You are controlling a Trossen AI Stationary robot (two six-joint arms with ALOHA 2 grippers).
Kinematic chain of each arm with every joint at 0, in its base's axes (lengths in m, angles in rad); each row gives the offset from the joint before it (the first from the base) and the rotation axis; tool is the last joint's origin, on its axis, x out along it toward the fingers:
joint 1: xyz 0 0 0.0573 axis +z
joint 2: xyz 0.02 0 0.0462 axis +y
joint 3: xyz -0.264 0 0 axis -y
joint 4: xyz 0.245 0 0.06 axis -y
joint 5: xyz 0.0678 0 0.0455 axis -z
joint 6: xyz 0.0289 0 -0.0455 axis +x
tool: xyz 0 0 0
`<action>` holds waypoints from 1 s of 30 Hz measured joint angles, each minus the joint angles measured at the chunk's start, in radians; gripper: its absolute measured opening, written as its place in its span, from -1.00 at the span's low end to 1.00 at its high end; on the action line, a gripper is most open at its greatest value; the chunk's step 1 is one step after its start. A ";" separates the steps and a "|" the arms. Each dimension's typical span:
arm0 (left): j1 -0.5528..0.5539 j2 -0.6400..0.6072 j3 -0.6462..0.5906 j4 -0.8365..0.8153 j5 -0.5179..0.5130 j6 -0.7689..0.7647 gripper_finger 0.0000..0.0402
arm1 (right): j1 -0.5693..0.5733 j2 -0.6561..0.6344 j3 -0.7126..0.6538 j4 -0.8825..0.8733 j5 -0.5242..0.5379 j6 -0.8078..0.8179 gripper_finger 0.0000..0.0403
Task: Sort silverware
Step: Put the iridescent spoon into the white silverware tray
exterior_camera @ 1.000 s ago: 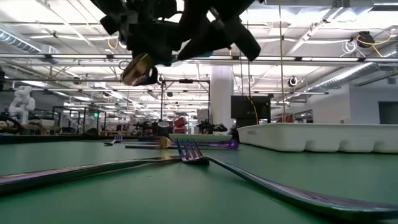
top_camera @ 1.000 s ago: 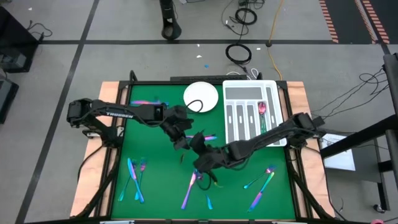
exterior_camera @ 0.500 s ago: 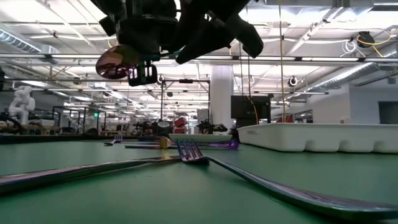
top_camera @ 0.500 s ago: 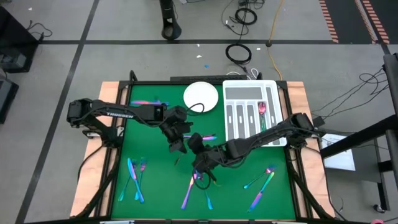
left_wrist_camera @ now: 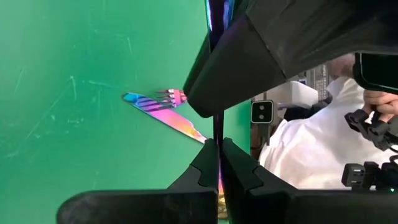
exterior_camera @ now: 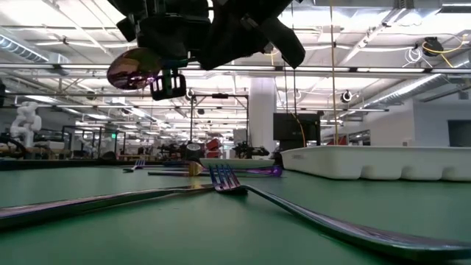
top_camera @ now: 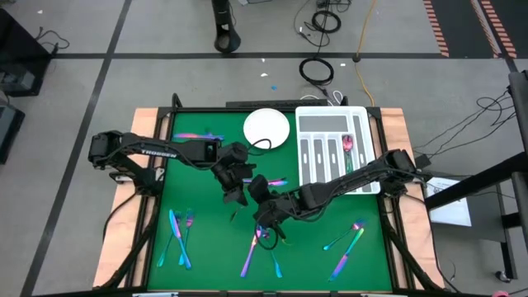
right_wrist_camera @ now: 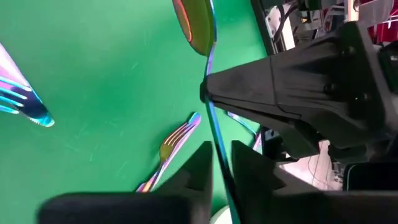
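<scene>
Above bare green surface (top_camera: 206, 239) beside the tray (top_camera: 338, 148), left end effector (top_camera: 234, 198) and right end effector (top_camera: 257, 216) both clamp one iridescent spoon (exterior_camera: 132, 71).

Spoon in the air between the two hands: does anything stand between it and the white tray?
Nothing tall that shows. The left hand holds the spoon above the mat, with the right hand at its handle. Toward the tray only a fork and a knife lie on the mat, and the right arm stretches along that line.
</scene>
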 joint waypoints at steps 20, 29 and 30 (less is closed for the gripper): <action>0.180 -0.096 0.044 -0.149 0.012 0.250 -0.40 | -0.060 -0.183 -0.096 -0.278 -0.263 0.602 -1.00; 0.242 -0.429 0.002 -0.250 -0.095 0.366 -0.40 | -0.135 -0.645 -0.610 0.046 -0.259 0.905 -1.00; 0.235 -0.465 -0.001 -0.239 -0.112 0.368 -0.40 | -0.147 -0.688 -0.657 0.085 -0.259 0.943 -1.00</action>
